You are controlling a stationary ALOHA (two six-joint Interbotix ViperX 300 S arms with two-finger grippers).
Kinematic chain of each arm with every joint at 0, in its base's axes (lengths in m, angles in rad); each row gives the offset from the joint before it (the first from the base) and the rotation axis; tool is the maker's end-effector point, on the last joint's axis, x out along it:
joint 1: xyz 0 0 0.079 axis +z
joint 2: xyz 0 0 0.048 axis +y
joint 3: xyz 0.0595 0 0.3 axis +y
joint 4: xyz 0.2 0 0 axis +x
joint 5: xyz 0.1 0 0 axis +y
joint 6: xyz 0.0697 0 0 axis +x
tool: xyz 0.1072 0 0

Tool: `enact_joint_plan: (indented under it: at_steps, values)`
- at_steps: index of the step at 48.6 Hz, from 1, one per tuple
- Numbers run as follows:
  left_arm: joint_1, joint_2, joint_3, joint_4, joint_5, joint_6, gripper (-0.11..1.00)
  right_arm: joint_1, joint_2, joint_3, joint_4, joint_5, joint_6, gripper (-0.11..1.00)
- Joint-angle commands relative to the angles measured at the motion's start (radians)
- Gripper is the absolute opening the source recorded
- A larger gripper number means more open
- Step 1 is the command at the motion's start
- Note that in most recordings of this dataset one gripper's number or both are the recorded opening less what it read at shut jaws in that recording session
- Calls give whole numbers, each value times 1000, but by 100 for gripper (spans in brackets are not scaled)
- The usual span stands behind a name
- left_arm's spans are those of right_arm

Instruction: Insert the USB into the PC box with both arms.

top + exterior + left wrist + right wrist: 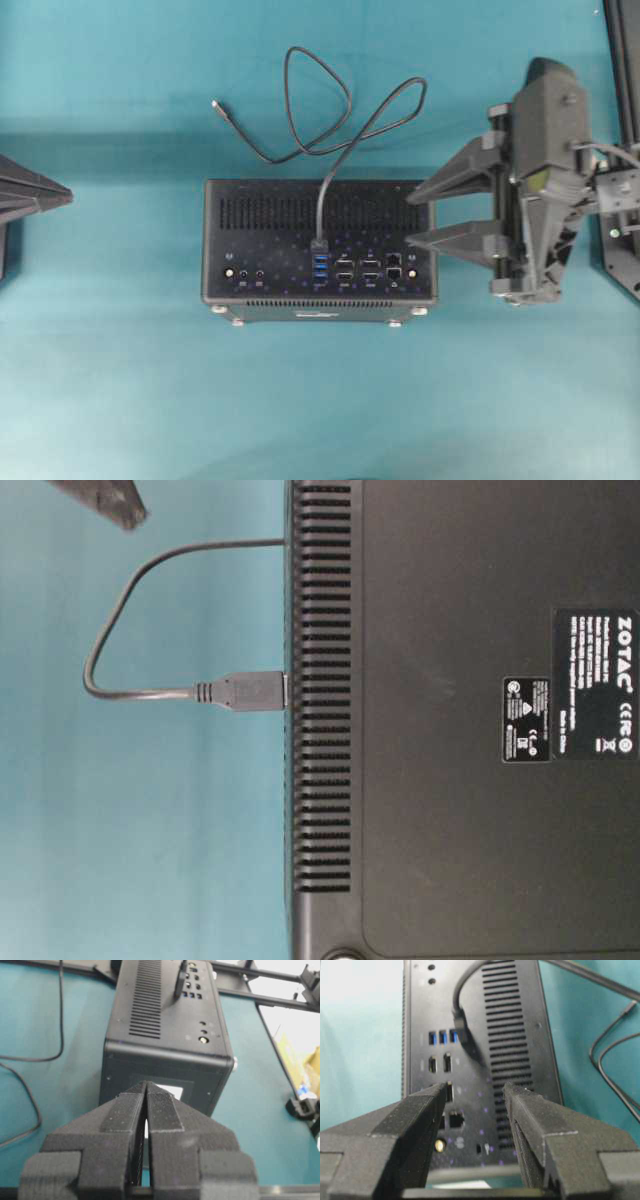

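A black PC box [320,243] lies at the centre of a teal counter [120,380], its port face turned up. The USB [330,150] plug stands in the top blue port, just left of the middle of that face; the table-level view shows its body butted against the box edge, so it looks seated. Its thin grey cable runs up the frame, loops twice on the counter and ends in a small silver tip at the upper left.

The right gripper [425,218] sits at the box's right edge, jaws spread and holding nothing; the right wrist view shows them open over the port face. The left gripper [146,1105] rests well apart at the frame's left edge, jaws pressed together and empty.

The cable looks light and limp, so it would bend if pushed; the stiff plug body is the place to pinch. The box looks rigid and heavy enough to stay put, with smooth sides, best braced across its flat side walls.
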Motion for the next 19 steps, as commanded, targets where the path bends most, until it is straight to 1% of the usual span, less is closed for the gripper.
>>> enact_joint_plan:
  at_steps: [1,19]
  values:
    - [2,9,-11,5,-8,2,0,2,-25,3,-6,-11,3,59]
    - [2,11,-5,5,-9,2,0,3,-43,29,-12,-32,3,59]
